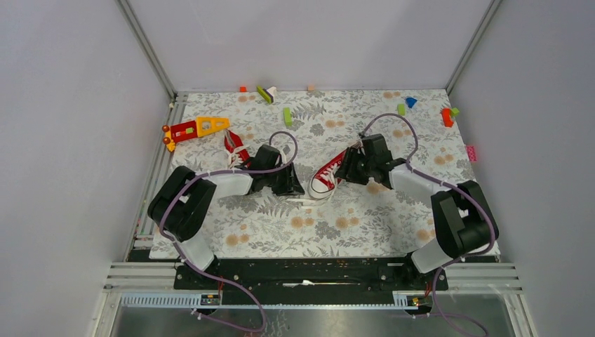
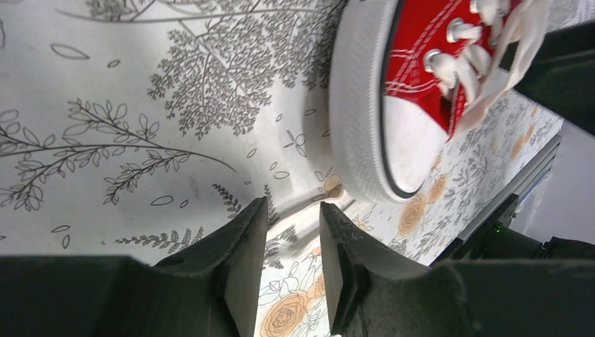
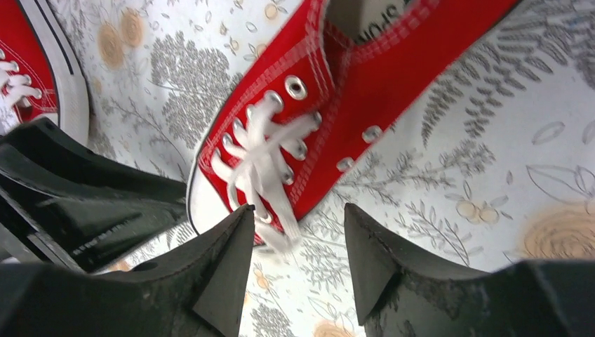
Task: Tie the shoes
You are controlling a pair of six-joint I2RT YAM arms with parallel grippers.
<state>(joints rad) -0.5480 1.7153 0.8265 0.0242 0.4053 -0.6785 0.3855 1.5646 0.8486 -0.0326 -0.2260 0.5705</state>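
Two red canvas shoes with white laces lie on the flowered table. One shoe (image 1: 328, 177) lies mid-table, its white toe cap (image 2: 410, 133) just beyond my left gripper (image 2: 293, 210), which stands open over a white lace that lies on the tablecloth and shows between its fingertips. In the right wrist view this shoe (image 3: 379, 91) shows its crossed laces (image 3: 263, 158); a loose lace end hangs by the left fingertip of my right gripper (image 3: 298, 214), which is open and grips nothing. The other shoe (image 1: 237, 147) lies behind the left arm and shows as a sliver (image 3: 35, 67) in the right wrist view.
A red-and-yellow toy piece (image 1: 196, 128) lies at the back left. Small coloured blocks are scattered along the back edge (image 1: 265, 93), near the middle (image 1: 287, 116) and at the right (image 1: 447, 116). Grey walls close in the table on three sides.
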